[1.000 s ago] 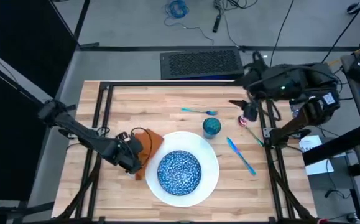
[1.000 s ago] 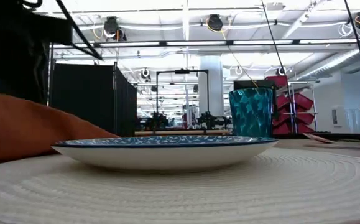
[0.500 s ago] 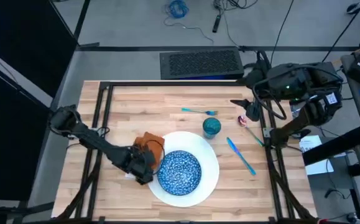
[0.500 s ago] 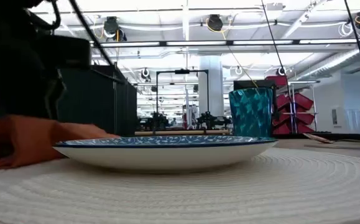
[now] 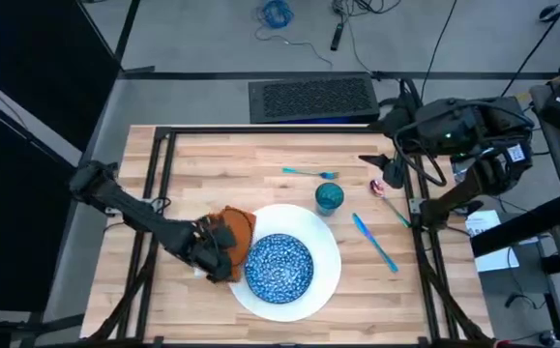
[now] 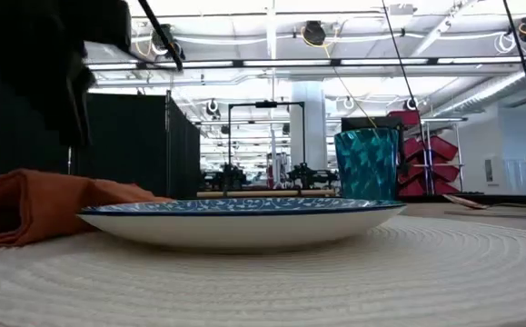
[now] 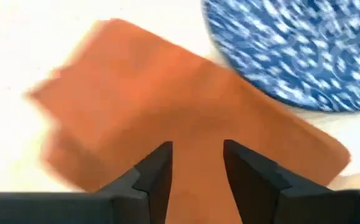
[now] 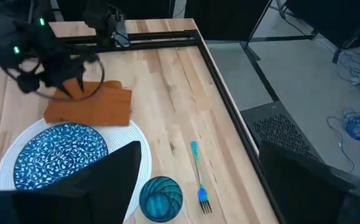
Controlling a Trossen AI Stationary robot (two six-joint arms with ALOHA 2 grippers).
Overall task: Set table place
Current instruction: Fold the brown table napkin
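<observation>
The orange-brown napkin [image 5: 234, 226] lies folded on the table [image 5: 260, 155], its near edge at the white placemat's [image 5: 330, 253] left rim. The blue patterned plate [image 5: 280, 268] sits on the placemat. My left gripper [image 5: 225, 249] hovers open just above the napkin [image 7: 167, 106], its fingers [image 7: 158, 171] clear of the cloth in the low view [image 6: 44, 82]. A teal cup [image 5: 329, 197] stands beyond the plate, with a fork [image 5: 309, 172] farther off and a blue knife [image 5: 374, 242] to the plate's right. My right gripper [image 5: 381, 172] waits open near the far right edge.
A slim teal piece of cutlery [image 5: 394, 209] lies by the right frame rail near my right gripper. The black metal frame [image 5: 159, 174] edges the table. Bare wood shows along the far side and the near left corner [image 5: 178, 300].
My left gripper went toward the plate and down with the napkin, then rose clear of it. The napkin, bunched high a second ago, now lies lower beside the plate.
</observation>
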